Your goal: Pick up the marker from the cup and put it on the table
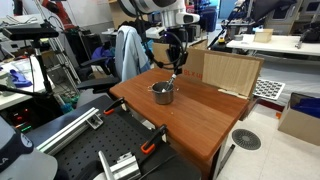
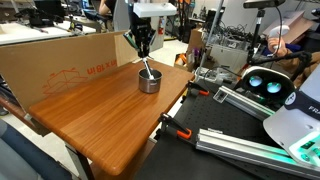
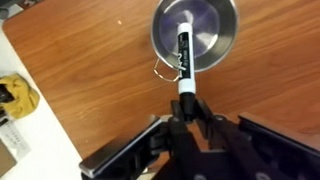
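Reaching straight down, the end effector point(image 2: 143, 55) pinches narrowly on the top of the marker point(image 3: 184, 60), whose upper tip is hidden by its dark fingers in the wrist view. There the cup point(image 3: 220, 35) lies at 12 o'clock and holds the marker's lower end. Both exterior views show the marker clearly, leaning in the cup.

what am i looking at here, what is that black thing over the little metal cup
It is a robot arm ending in a two-fingered gripper. Two pictures come from cameras outside the robot; the third from a camera on its wrist, looking down past the gripper. On the reddish-brown table stands a small metal cup with a marker leaning in it. The marker's upper end reaches the gripper; it is clamped there.
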{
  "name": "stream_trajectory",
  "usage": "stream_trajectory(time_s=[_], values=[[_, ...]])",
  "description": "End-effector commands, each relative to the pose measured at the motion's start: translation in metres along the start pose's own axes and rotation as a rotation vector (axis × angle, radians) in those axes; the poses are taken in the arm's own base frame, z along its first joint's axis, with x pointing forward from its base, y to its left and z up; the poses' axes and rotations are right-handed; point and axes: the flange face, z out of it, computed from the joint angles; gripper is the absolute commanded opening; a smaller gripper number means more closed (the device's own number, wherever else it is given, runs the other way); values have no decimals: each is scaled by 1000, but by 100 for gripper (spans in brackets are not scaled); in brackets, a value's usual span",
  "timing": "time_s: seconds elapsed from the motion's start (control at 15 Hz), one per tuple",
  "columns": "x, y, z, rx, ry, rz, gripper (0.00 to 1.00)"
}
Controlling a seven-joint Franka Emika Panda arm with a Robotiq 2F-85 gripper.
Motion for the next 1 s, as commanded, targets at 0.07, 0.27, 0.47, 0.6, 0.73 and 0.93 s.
stream_trajectory(time_s=[0.07,0.27,0.47,0.6,0.73,0.93], values=[[-17,2,-35,145,16,-7,5],[-25,-2,-59,227,12,-18,5],[-28,-13,-71,258,-16,-17,5],[-27,-22,-66,248,-75,-29,5],[-28,-32,-55,228,-155,-41,5],[-24,-51,-34,182,-228,-38,5]])
